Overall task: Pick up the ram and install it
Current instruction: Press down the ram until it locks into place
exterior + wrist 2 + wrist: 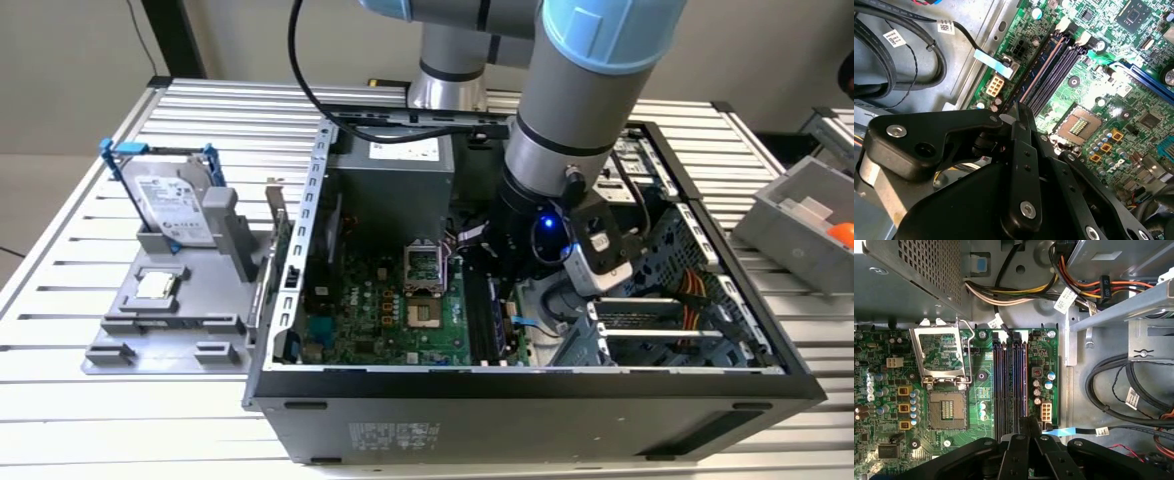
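The claw (1026,427), fingers together, appears clamped on the ram's (1021,385) top edge over the slots (1004,385); thin, light, stiff, fragile, best pinched by its long edges.

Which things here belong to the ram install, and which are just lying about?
Job: gripper; memory slots; ram, apparently seated in the slot beneath the gripper.
Idle: hard drive; square chip; grey bin.

Slatted metal table (80,250), bearing an open computer case (534,400), a grey holder stand (167,320) (hard drive upright).
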`<state>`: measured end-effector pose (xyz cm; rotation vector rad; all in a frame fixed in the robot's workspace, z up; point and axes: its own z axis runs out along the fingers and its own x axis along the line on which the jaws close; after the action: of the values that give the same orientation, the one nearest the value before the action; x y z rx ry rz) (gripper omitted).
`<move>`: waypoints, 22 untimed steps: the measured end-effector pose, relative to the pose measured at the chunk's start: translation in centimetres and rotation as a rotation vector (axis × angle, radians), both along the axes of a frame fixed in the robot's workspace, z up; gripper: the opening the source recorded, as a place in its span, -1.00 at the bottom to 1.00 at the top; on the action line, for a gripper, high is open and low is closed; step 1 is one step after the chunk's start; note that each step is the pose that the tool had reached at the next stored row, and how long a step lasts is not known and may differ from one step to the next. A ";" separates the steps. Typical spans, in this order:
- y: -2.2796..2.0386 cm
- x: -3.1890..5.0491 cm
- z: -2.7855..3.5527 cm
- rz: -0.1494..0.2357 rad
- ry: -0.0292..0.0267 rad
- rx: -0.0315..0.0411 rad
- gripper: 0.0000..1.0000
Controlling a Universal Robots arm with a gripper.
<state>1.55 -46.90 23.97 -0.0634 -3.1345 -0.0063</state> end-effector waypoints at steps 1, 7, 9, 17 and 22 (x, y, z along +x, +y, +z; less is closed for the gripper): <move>0.00 0.00 0.00 0.000 0.0000 0.0001 -1.00; -0.01 0.00 0.00 0.000 0.0000 0.0000 -1.00; -0.01 0.00 0.00 0.002 0.0000 0.0001 -1.00; 0.00 0.00 -0.01 0.088 -0.0001 0.0003 -1.00; 0.02 0.00 0.00 0.127 -0.0002 0.0036 -1.00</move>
<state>1.54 -46.88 23.97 0.1360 -3.1321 -0.0113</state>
